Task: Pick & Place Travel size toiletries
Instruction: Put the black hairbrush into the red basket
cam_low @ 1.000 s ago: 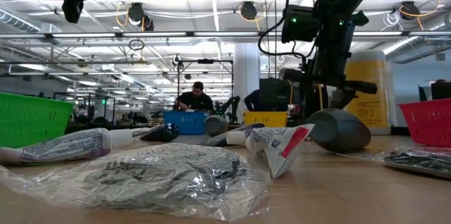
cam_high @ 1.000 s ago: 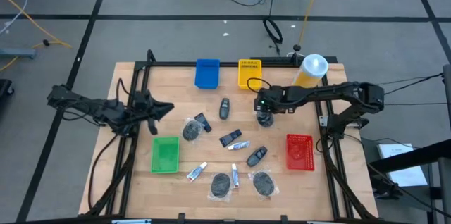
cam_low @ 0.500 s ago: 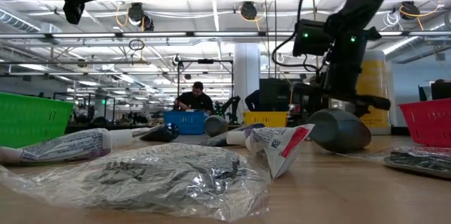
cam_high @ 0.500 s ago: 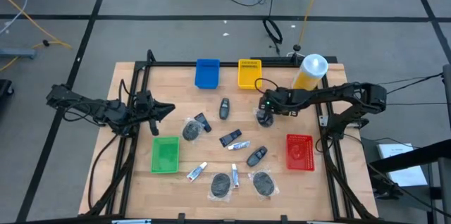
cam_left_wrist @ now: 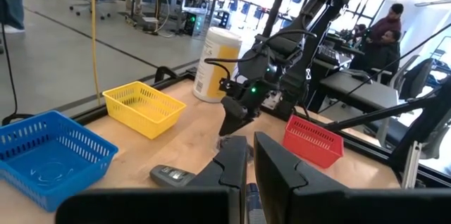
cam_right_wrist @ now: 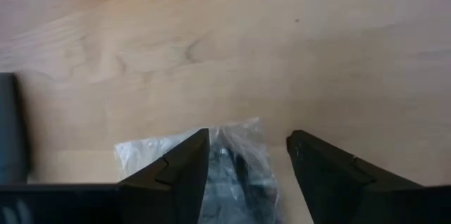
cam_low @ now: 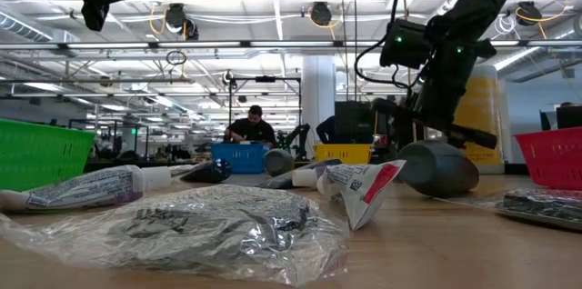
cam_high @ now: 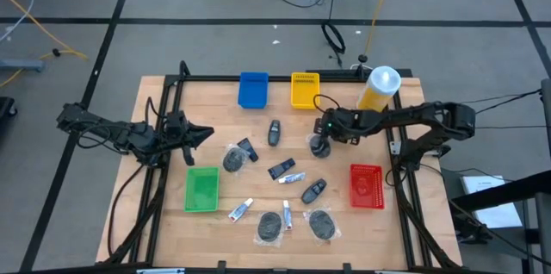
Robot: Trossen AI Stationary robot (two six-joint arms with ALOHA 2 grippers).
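Right gripper [cam_high: 320,142] reaches in over the middle of the wooden table [cam_high: 215,227] and sits low over a clear plastic packet [cam_right_wrist: 232,160] with dark contents; in the right wrist view its two dark fingers [cam_right_wrist: 184,166] stand apart on either side of that packet — whether they press on it yet cannot be told, and nothing is lifted. Left gripper [cam_high: 207,131] waits above the table's left side, over bare wood near the green bin [cam_high: 202,189], jaws nearly closed and empty. The travel size toiletries all lie flat on the wood, untouched: one tube [cam_high: 294,177] near the centre beside a dark key fob [cam_high: 281,170], a second tube [cam_high: 240,210] lower down, to the right of the green bin, and a third tube [cam_high: 287,214] between two bagged dark items [cam_high: 269,225] at the table's near edge. None of them is in a bin. Blue bin [cam_high: 253,90] and yellow bin [cam_high: 305,90] sit side by side at the far edge; red bin [cam_high: 366,185] at the right side. A large yellow-and-white canister [cam_high: 379,87] stands at the far right corner. From table height, a tube [cam_low: 86,186] lies in the foreground behind a crumpled bag [cam_low: 209,225] — a person [cam_low: 252,126] sits in the room well beyond.
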